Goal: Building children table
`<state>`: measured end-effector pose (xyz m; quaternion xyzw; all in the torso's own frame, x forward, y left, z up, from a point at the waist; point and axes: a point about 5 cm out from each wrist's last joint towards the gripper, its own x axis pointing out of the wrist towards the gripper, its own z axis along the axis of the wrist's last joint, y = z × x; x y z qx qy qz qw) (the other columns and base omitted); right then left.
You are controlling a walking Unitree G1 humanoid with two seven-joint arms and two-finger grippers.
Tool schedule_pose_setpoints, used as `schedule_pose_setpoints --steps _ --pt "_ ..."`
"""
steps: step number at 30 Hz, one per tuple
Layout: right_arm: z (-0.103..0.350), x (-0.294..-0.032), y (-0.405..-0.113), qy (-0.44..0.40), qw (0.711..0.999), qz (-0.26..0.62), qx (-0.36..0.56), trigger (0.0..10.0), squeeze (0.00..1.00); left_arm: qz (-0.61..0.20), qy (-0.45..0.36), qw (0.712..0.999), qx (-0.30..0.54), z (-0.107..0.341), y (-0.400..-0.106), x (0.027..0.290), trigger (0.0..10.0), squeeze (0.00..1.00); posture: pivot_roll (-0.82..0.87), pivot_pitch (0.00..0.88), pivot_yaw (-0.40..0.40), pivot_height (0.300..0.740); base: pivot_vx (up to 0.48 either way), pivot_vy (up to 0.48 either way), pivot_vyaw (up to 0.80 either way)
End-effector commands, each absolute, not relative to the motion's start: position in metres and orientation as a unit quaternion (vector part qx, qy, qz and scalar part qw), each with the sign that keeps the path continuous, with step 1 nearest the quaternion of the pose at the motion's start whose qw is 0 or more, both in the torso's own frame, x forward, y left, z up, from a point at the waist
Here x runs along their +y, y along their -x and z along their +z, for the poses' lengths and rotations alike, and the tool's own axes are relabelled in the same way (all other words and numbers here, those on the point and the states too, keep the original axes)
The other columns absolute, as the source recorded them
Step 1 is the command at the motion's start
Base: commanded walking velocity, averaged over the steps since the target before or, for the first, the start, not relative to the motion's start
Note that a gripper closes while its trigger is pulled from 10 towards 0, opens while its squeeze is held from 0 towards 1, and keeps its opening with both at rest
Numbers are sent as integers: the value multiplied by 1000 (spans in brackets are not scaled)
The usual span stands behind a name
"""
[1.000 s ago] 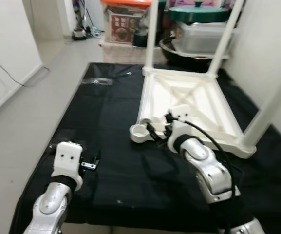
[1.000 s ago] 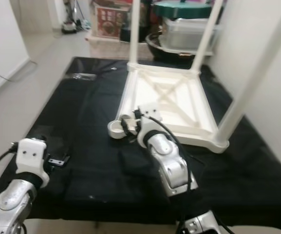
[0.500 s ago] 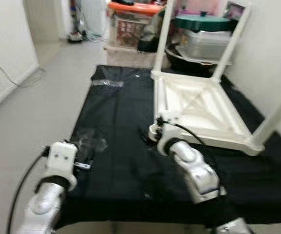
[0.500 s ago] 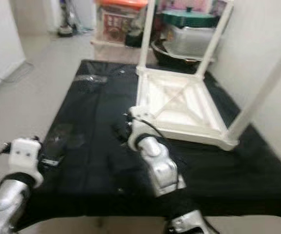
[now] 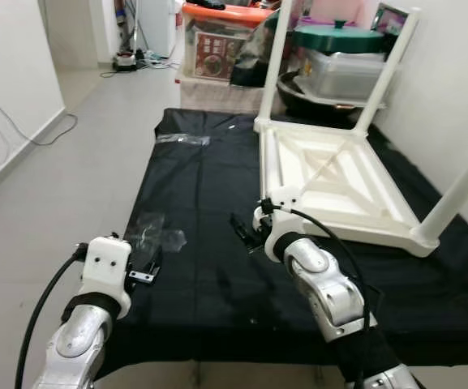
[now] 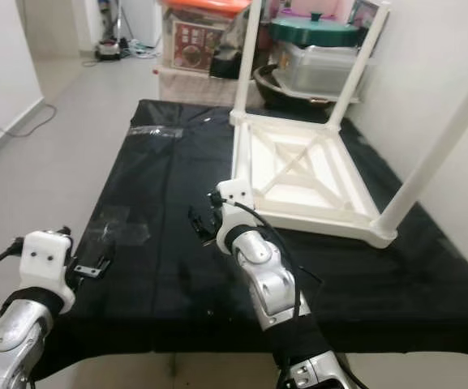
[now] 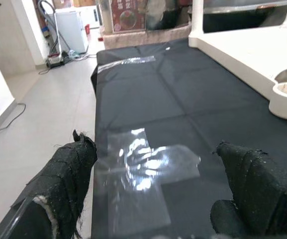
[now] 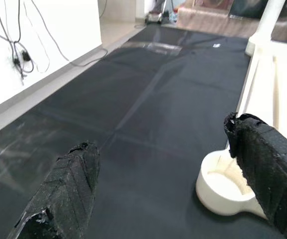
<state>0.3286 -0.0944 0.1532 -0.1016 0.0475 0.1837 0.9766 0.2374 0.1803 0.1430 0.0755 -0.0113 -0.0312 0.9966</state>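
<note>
A white children's table (image 5: 331,174) lies upside down on a black mat (image 5: 201,186). Three white legs (image 5: 384,73) stand up from its corners. The near left corner holds an empty round socket (image 8: 223,186). My right gripper (image 5: 242,231) hovers low over the mat just left of that socket, open and holding nothing. Open as well, my left gripper (image 5: 148,267) hangs at the mat's near left edge. It points over a clear plastic sheet (image 7: 148,164) lying flat on the mat.
Storage boxes (image 5: 221,40) and a pot with a green lid (image 5: 335,36) stand behind the mat. A second clear plastic strip (image 5: 183,138) lies at the far left of the mat. A white wall runs close along the right; bare floor (image 5: 79,162) lies left.
The camera has shifted and the view is sharper. My right gripper has come away from the empty corner socket and now sits to its left. The left gripper stays near the mat's edge.
</note>
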Motion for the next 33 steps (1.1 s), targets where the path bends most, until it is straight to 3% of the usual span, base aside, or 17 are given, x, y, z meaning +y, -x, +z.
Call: schedule_pose_setpoints --steps 1,19,26,27,33 --pt "148 -100 -329 101 978 175 55 10000 0 -39 -73 997 -9 141 -238 178 10000 0 102 0 -106 740 360 0 0" --pt "147 -108 -335 135 973 177 59 10000 0 -45 -69 997 -12 142 -239 176 10000 0 98 0 -109 740 349 0 0" --pt "148 -107 -337 159 959 228 60 10000 0 -50 -64 997 -16 143 -240 174 10000 0 99 0 -111 740 0 0 0" --pt "156 -115 -339 194 938 283 45 10000 0 -52 -62 997 -18 144 -240 173 10000 0 98 0 -112 740 0 0 0" --pt "173 -136 -339 244 899 364 29 10000 0 -54 -61 996 -20 145 -240 173 10000 0 92 0 -109 740 0 0 0"
